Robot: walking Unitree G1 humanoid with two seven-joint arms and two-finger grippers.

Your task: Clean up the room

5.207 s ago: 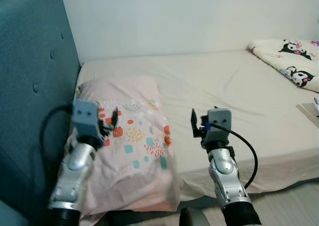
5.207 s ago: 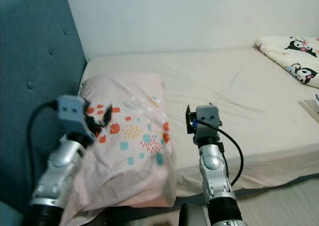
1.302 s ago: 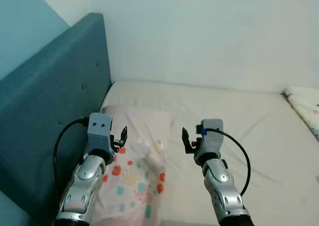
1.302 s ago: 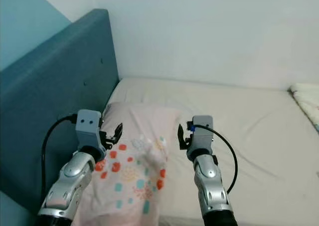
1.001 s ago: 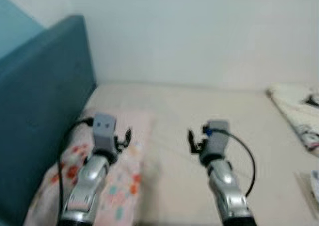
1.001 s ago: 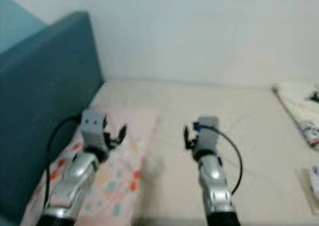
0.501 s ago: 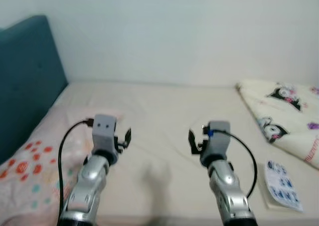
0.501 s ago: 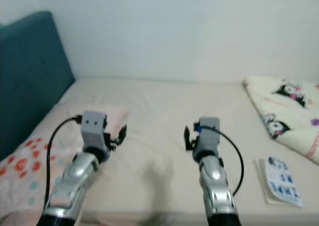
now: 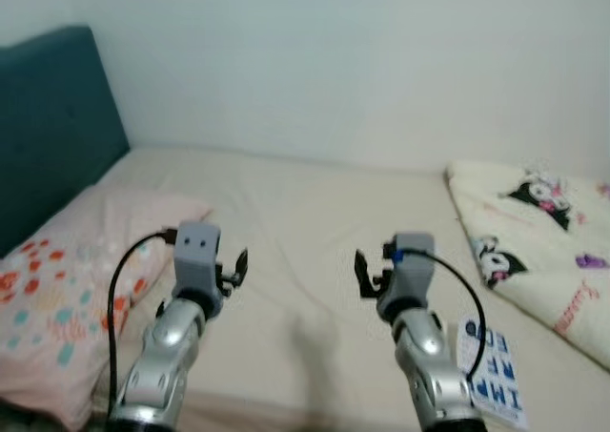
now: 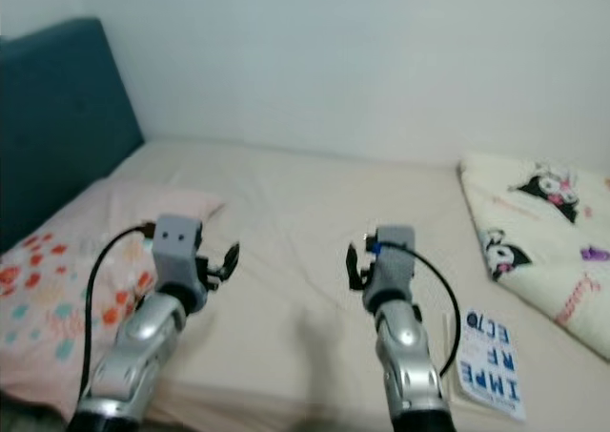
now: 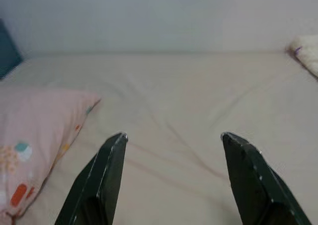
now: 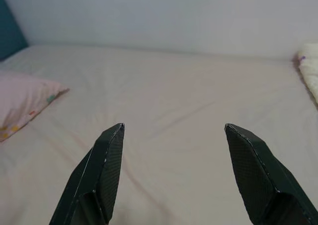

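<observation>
Pale wall (image 9: 315,60) backs a wide bed (image 9: 305,222) covered in a cream sheet, with a teal headboard (image 9: 48,127) off to the left of both grippers. Five seconds ago the head camera looked down at the pillow and the headboard from close by; now the view has swung toward the foot of the bed, so the headboard sits at the picture's far edge and more of the mattress shows.

On the far right, beyond the right gripper (image 9: 367,272), lies a folded blanket (image 9: 534,232) printed with cartoon figures. The pink pillow (image 9: 76,289) with coloured spots lies on the sheet to the left of the left gripper (image 9: 235,265), near the headboard. A book (image 10: 488,360) with blue lettering, already in the view a second ago, lies flat on the sheet just right of the right arm and below the blanket.

Both grippers hang above the sheet, raised side by side as before. In the wrist views each one's fingers (image 11: 107,175) (image 12: 102,170) stand wide apart with nothing between them.
</observation>
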